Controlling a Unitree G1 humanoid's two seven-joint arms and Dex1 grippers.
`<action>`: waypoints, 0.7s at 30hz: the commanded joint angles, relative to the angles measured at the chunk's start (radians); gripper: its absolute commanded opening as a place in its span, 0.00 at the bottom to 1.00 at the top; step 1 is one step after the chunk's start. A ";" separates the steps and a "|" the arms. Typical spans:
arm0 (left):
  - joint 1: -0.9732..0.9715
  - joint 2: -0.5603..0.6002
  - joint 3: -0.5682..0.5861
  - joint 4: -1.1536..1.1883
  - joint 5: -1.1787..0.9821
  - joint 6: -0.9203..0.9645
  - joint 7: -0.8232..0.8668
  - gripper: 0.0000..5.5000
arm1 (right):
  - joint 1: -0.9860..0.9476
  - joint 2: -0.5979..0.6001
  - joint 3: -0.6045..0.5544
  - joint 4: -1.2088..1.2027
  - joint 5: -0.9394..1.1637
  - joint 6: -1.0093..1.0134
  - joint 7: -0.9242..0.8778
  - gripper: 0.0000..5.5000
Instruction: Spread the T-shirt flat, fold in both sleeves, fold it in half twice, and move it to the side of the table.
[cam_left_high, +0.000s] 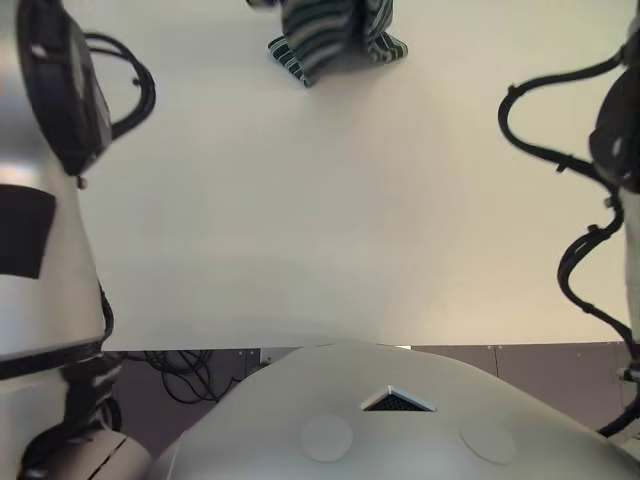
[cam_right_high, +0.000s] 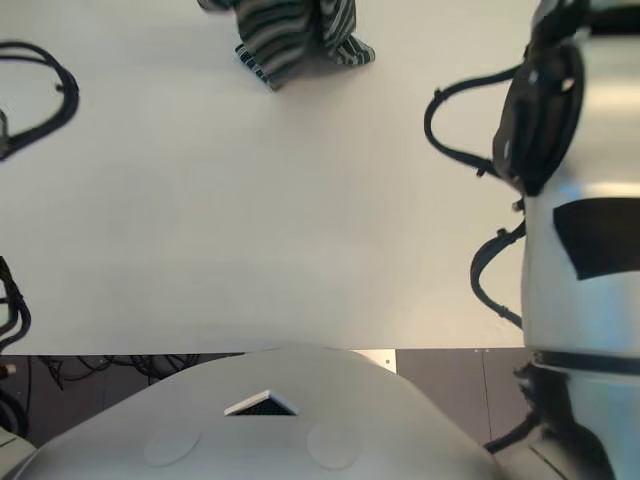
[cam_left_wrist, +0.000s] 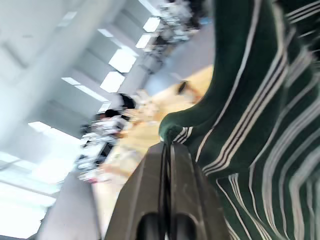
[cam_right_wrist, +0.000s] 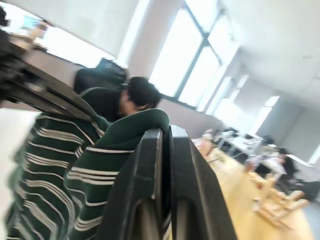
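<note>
Left jaws and right jaws each clamped on striped T-shirt (cam_left_high: 322, 40), lower end bunched on pale table (cam_left_high: 300, 220)

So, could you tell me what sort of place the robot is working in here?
Probably an open office or lab: long desks, big windows and ceiling light panels.

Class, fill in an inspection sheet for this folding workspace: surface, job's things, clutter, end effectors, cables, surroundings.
Surface: pale table, plain and smooth.
Job's things: green striped T-shirt, bunched and hanging over the table's far part, not spread flat.
Clutter: nothing seen.
End effectors: left end effector shut on a T-shirt edge; right end effector shut on another edge.
Cables: black cables looped along both arms; more lie tangled below the table's near edge.
Surroundings: large windows, ceiling lights, wooden desks.
</note>
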 joint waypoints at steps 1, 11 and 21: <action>0.286 0.090 0.003 -0.448 -0.155 0.233 -0.316 0.01 | 0.375 -0.112 0.027 -0.616 0.160 0.409 0.137 0.00; 0.847 0.337 0.070 -1.632 -0.722 1.160 -0.466 0.01 | 0.944 -0.352 -0.081 -1.511 0.696 1.168 0.177 0.00; 1.043 0.415 0.146 -1.952 -1.041 1.481 -0.349 0.01 | 1.184 -0.443 -0.185 -1.783 1.162 1.356 0.034 0.00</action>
